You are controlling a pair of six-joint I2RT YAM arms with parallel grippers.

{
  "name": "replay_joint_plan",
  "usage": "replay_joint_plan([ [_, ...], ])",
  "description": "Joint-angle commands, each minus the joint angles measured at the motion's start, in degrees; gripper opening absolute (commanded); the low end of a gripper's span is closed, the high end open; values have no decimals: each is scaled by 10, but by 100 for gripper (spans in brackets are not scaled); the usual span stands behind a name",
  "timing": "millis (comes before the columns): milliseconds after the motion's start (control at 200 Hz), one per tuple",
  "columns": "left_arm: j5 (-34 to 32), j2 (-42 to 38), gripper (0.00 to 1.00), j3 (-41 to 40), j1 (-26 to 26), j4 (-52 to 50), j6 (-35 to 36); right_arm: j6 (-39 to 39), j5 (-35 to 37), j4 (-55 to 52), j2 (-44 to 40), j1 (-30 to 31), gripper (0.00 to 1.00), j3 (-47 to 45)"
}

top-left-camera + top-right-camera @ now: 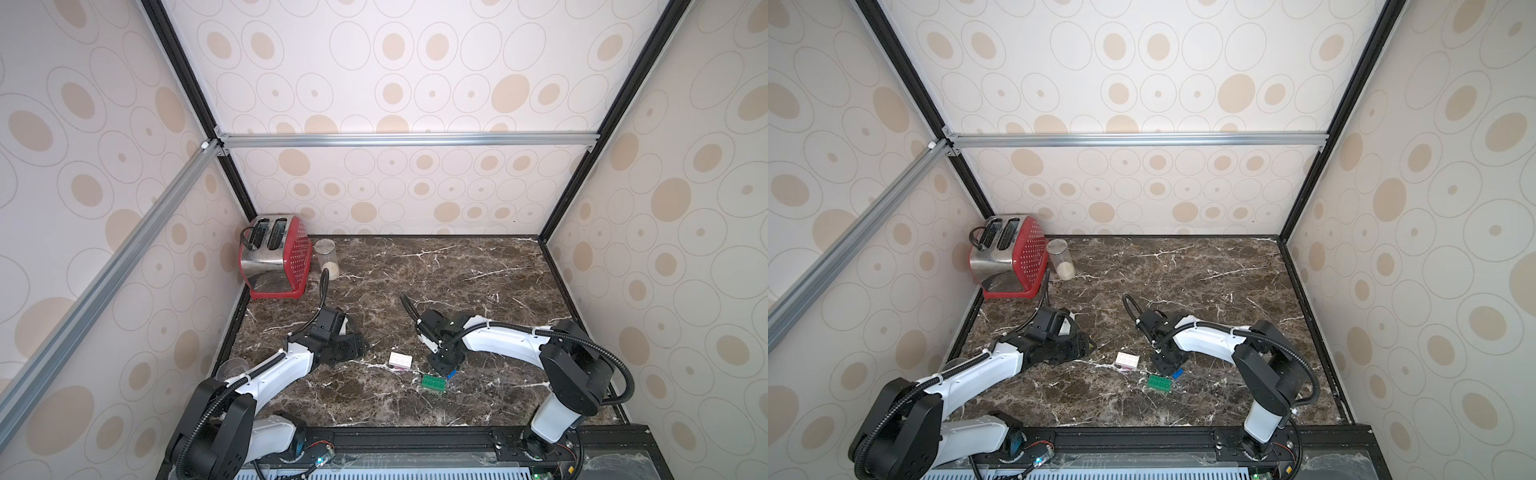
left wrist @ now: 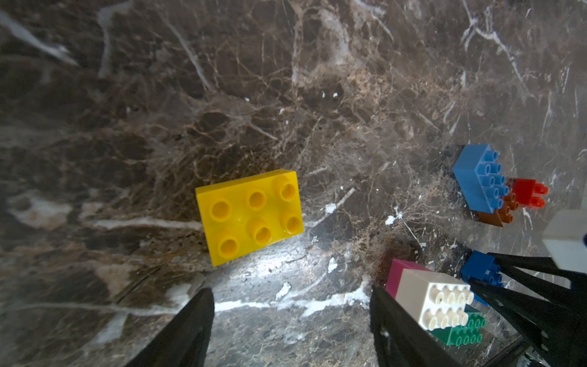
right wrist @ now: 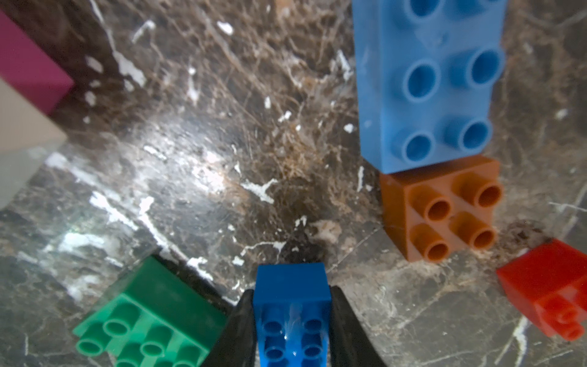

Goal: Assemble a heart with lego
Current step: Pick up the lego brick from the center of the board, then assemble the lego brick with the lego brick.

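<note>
Your right gripper was clenched on the small dark blue brick, 1 finger pressed against each side of it, studs facing the wrist camera. In a top view that brick sat low over the marble table, just beside the green oblong brick. You could not tell whether it was touching the surface.

Your left gripper was released, its 2 fingers spread wide and holding nothing. The yellow brick lay studs up on the table ahead of them, apart from both.

Only 2 pieces of the lego were joined: the white brick sat on the pink brick, between the 2 arms and near the green one.

In the right wrist view the light blue oblong brick met the orange square brick at 1 end. Whether it overlapped or only touched was unclear. The red square brick lay tilted on its own, near the orange one.

A red toaster and a glass jar stood in the far corner on your left side, well apart from the bricks.
</note>
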Motion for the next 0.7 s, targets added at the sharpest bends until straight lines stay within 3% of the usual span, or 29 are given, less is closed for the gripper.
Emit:
replay_joint_plan([
  [0, 8, 3, 77, 18, -4, -1, 1, -16, -6, -28, -8, 2, 27, 18],
  [150, 40, 8, 77, 15, -4, 3, 9, -70, -17, -56, -18, 8, 27, 49],
  [481, -18, -13, 74, 2, 1, -26, -16, -211, -54, -114, 51, 59, 25, 203],
  [696, -24, -80, 73, -20, 57, -57, -13, -264, -57, -151, 126, 76, 24, 284],
])
